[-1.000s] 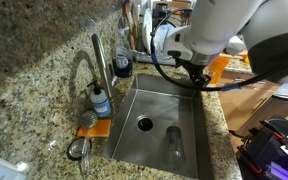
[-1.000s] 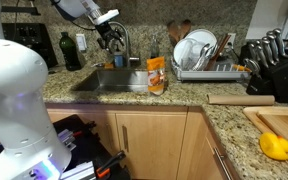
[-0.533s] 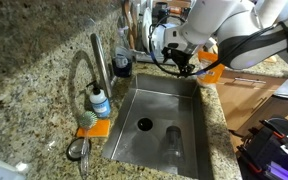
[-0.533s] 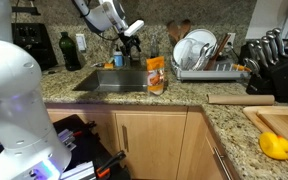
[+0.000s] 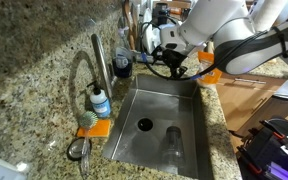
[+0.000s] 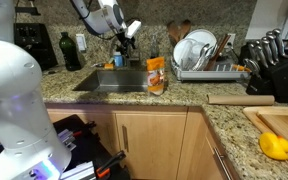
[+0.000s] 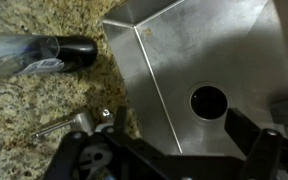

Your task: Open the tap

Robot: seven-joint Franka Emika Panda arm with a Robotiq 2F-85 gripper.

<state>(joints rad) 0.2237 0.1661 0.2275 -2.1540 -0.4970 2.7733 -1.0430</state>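
The speckled granite counter [image 5: 29, 55] surrounds a steel sink [image 5: 162, 105]. The white arm [image 5: 222, 25] reaches in over the sink's far edge. The tap [image 5: 97, 62] stands on the counter at the sink's long edge, its gooseneck arching high. The gripper [image 7: 174, 158] hangs above a sink corner, clear of the tap, fingers spread wide and holding nothing (wrist view shows this best). A soap bottle [image 5: 101, 102] stands at the tap's foot.
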